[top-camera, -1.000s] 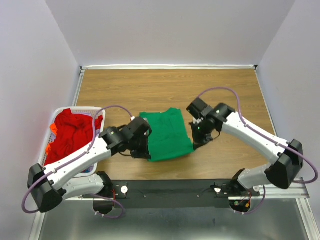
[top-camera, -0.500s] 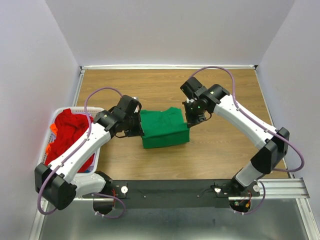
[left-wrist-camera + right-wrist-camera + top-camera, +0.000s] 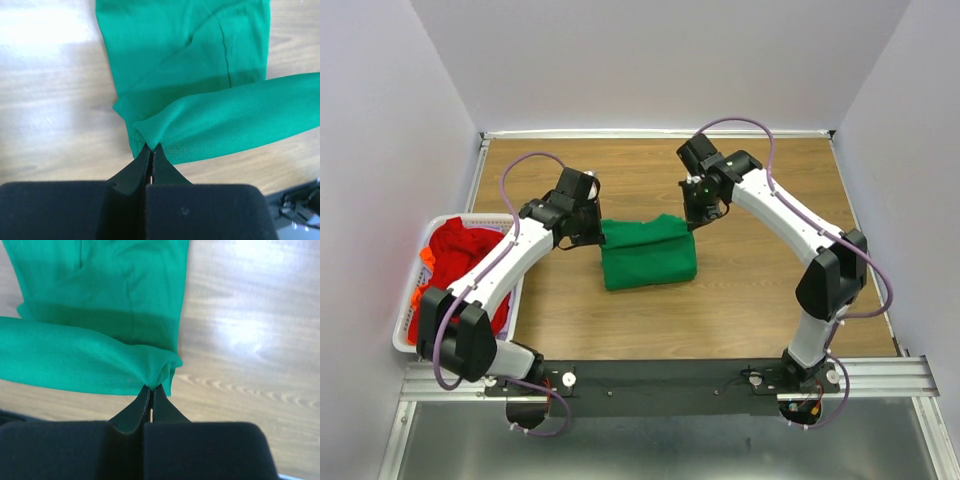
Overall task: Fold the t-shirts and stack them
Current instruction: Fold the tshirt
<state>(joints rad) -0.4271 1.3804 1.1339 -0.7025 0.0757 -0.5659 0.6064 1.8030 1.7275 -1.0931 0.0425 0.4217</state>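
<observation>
The green t-shirt lies on the wooden table, folded over on itself into a short band. My left gripper is shut on its far left corner; the left wrist view shows the cloth pinched at the fingertips. My right gripper is shut on its far right corner, and the right wrist view shows the cloth pinched at the fingertips. Both hold the cloth well above the table. The red t-shirts lie heaped in the basket at the left.
The white slatted basket stands at the table's left edge, beside the left arm. Bare wooden table lies to the right, in front of and behind the green shirt. White walls enclose the table on three sides.
Both grippers have carried the shirt's near edge away from the arm bases toward the far edge, folding the green shirt in half. The arms now reach farther out.
</observation>
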